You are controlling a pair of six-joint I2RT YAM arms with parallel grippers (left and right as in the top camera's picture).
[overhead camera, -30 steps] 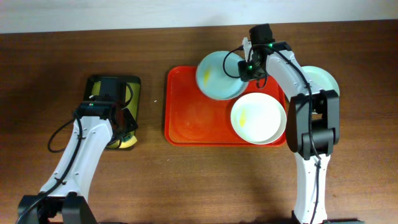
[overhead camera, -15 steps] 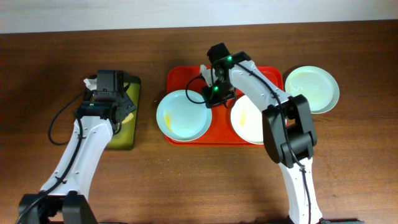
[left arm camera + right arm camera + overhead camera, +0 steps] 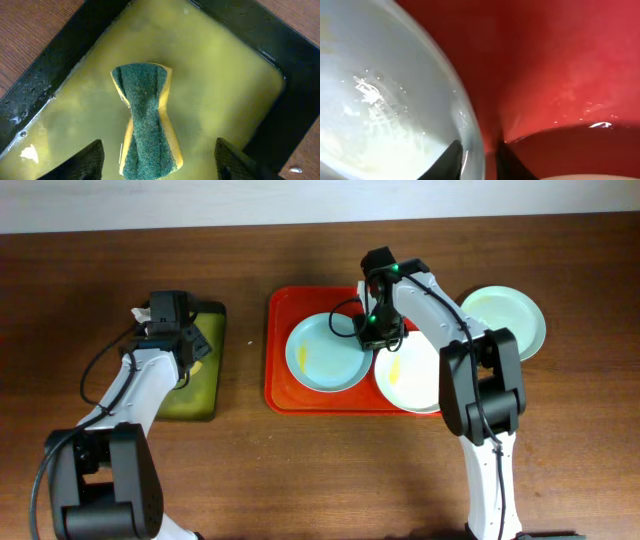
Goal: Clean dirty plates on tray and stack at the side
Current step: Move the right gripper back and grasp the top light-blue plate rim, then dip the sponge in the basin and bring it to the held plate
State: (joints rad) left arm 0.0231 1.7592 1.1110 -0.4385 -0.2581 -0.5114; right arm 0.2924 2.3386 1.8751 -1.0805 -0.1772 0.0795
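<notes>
Your right gripper [image 3: 481,159] is pinched narrow on the rim of a pale mint-green round plate [image 3: 325,353]. In the right wrist view one finger sits inside the rim and the other outside, so it's holding that plate by its right edge. The plate is over the left-middle part of the large red rectangular plastic tray [image 3: 282,385], fully inside the tray's outline, with a small yellowish smear [image 3: 300,358] near its left side. I can't tell from these views whether it's resting flat on the tray or lifted a bit.

Just beside it, at the right end of the tray, is the white round plate [image 3: 412,380] with a yellow streak on it, partly hidden under your right arm. Whether the two plates touch is hard to say. The second mint-green plate [image 3: 508,320] is off the tray, on the brown wooden table [image 3: 320,470] just past the tray's right end.

Over on the left, your left gripper [image 3: 159,150] is spread wide and holding nothing. It hangs over the smaller black tray [image 3: 213,315] of yellow-green liquid [image 3: 220,100]. A green-and-yellow sponge [image 3: 145,125], squeezed into an hourglass shape, lies in the liquid between the two fingers [image 3: 82,161], and neither finger touches it. That black tray sits well apart from the red one, off to its left.
</notes>
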